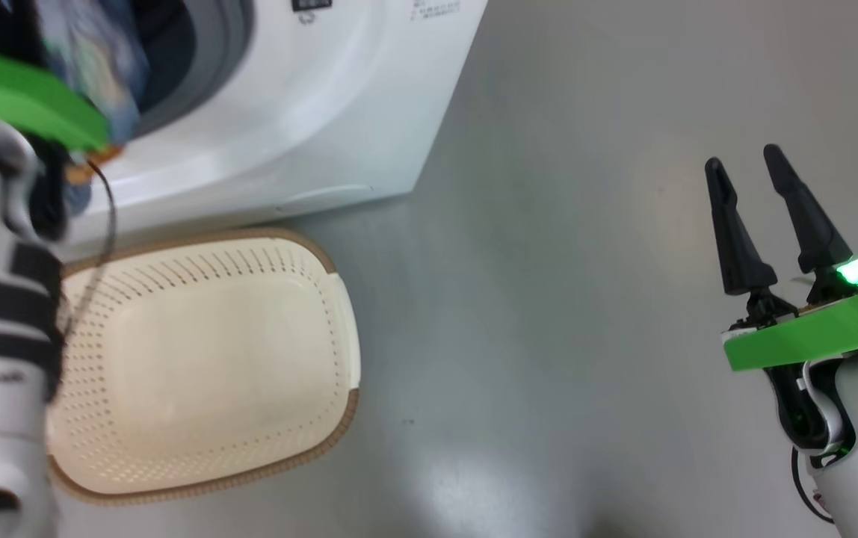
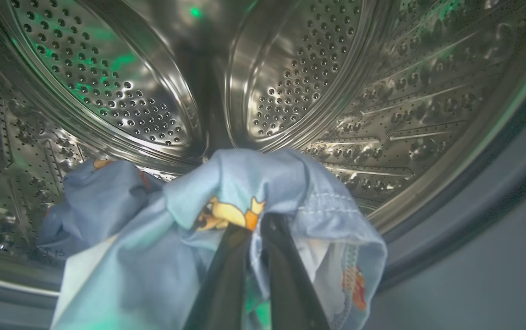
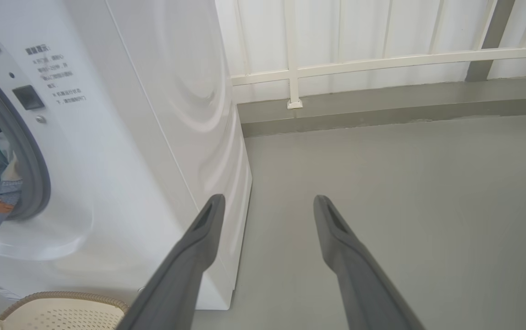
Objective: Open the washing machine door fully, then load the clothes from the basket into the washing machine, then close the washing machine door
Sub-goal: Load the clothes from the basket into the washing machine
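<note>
My left gripper (image 2: 256, 223) is shut on a light blue garment (image 2: 244, 178) with an orange cartoon print, held at the mouth of the steel drum (image 2: 313, 68). A second light blue garment (image 2: 98, 197) lies inside the drum to the left. In the head view the held cloth (image 1: 100, 60) hangs at the opening of the white washing machine (image 1: 287, 127), above my left arm's green plate. The cream basket (image 1: 339, 291) stands on the floor in front of the machine with nothing in it. Off to the right, my right gripper (image 1: 743, 158) is open above the floor. The washing machine door is out of view.
Grey floor (image 1: 548, 299) stretches to the right of the machine and basket. In the right wrist view a white railing (image 3: 382, 64) and a low grey kerb (image 3: 382, 105) run behind the machine's side (image 3: 176, 114); the basket's rim (image 3: 61, 298) shows at the bottom left.
</note>
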Tool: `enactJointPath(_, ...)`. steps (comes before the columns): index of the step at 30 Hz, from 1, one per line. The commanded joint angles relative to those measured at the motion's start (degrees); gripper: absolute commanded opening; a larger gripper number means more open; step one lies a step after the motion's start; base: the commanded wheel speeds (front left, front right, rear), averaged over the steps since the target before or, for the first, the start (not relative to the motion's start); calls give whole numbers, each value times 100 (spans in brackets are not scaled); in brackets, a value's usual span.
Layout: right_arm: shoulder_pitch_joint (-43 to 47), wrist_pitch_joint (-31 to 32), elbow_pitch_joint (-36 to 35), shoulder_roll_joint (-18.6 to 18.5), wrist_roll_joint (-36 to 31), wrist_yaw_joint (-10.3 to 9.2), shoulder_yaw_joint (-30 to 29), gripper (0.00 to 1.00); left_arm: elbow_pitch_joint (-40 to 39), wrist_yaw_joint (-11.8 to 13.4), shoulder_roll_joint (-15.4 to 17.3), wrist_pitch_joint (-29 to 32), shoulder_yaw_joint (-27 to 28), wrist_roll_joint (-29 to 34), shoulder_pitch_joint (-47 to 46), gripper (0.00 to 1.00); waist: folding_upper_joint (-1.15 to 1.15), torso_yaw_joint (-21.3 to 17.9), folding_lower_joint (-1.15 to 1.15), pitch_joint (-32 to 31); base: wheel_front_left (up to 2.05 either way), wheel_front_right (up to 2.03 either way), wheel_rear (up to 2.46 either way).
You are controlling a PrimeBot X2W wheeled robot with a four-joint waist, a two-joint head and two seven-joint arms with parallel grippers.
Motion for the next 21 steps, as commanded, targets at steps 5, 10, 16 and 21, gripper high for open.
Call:
enactJointPath(5, -56, -29, -237, -113, -19, 25, -28, 100, 194, -50, 569, 92, 60, -7, -872, 0, 0, -288, 0, 643, 0, 0, 0)
enactJointPath(10, -120, -29, -313, -51, -11, 25, -121, 100, 119, -87, 916, -267, 22, -71, -1409, 0, 0, -400, 0, 932, 0, 0, 0)
enactJointPath(16, -151, -29, -323, 44, -42, 25, -134, 100, -300, -95, 1022, -467, 65, -191, -1495, 0, 0, -401, 0, 1026, 0, 0, 0)
enactJointPath(21, -215, -29, -367, 71, -51, 25, -119, 100, -478, -96, 984, -455, 285, -202, -1282, 100, 0, -397, 0, 1000, 0, 0, 0)
